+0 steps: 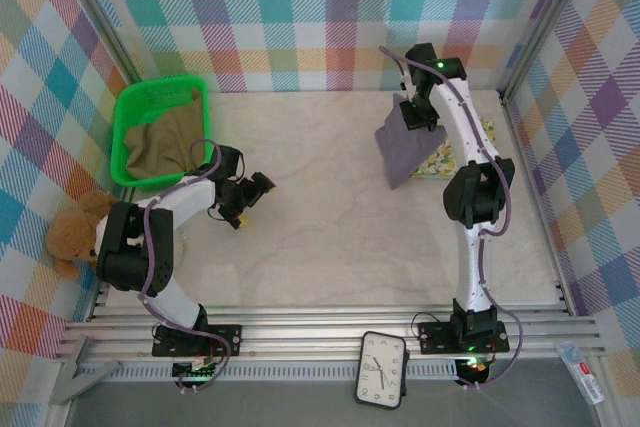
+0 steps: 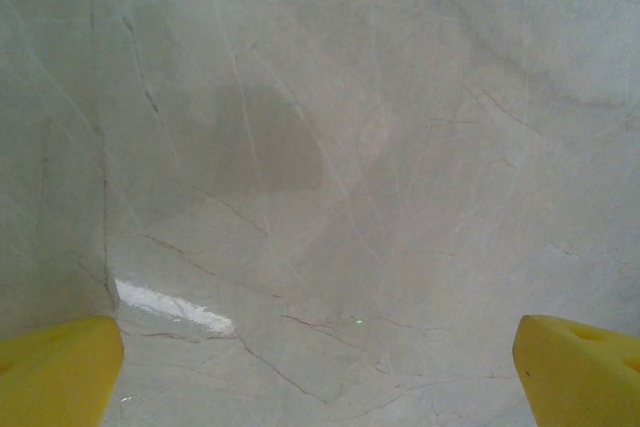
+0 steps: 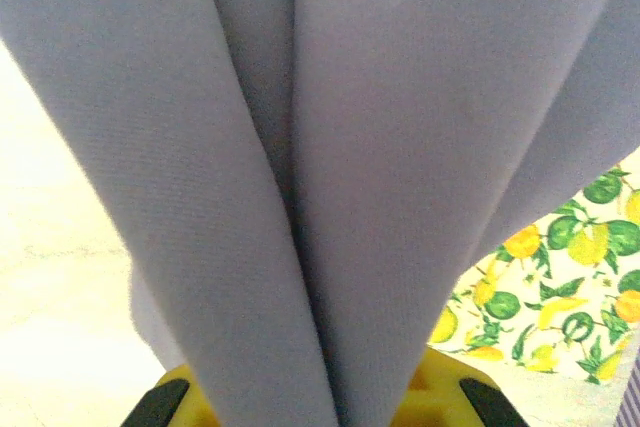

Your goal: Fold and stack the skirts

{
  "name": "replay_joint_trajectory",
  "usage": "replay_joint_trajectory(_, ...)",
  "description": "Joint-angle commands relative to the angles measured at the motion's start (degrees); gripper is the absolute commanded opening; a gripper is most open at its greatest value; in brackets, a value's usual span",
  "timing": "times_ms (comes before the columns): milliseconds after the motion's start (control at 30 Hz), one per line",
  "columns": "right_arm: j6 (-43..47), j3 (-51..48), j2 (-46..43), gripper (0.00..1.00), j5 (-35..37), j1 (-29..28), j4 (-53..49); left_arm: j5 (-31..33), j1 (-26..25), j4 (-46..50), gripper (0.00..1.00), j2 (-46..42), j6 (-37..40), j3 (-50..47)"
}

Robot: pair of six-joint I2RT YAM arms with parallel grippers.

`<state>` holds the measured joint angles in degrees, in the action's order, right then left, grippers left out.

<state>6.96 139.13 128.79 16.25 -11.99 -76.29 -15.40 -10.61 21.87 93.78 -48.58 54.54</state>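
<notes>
A: The grey-lavender skirt (image 3: 300, 147)?
B: Matt woven cloth with fine twill ribs. The lemon-print skirt (image 3: 560, 297) is smoother printed cloth, and the olive skirt (image 1: 165, 142) is matt too.
A: And the table (image 2: 350, 147)?
B: Marble-look, smooth, with a faint sheen. The green basket (image 1: 160, 86) is glossy plastic, the teddy bear (image 1: 72, 235) fuzzy plush

Three skirts are counted: one grey skirt (image 1: 400, 147), one lemon-printed skirt (image 1: 441, 160) and one olive skirt (image 1: 168, 142); one green basket (image 1: 122, 137) is seen; one teddy bear (image 1: 78, 232) is seen; one clock (image 1: 382, 369) is seen; two robot arms are counted, a left arm (image 1: 150, 247) and a right arm (image 1: 470, 197).
</notes>
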Motion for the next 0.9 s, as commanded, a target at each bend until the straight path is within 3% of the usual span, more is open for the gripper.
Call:
replay_joint_trajectory(0, 1.5, 5.2, -0.5, 0.0, -2.5, 1.4, -3.8, -0.5, 0.5, 2.0, 1.0, 0.7, 0.0, 1.5)
replay_joint_trajectory(467, 1.4, 6.5, -5.1, 0.0, -16.3, 10.2, -3.3, -0.8, 0.5, 2.6, 1.0, 1.8, 0.2, 1.6)
replay_joint_trajectory(867, 7.5, -11.6, -1.8, 0.0, -26.2, 22.7, 8.6, -0.8, 0.5, 2.6, 1.0, 2.2, 0.4, 0.5)
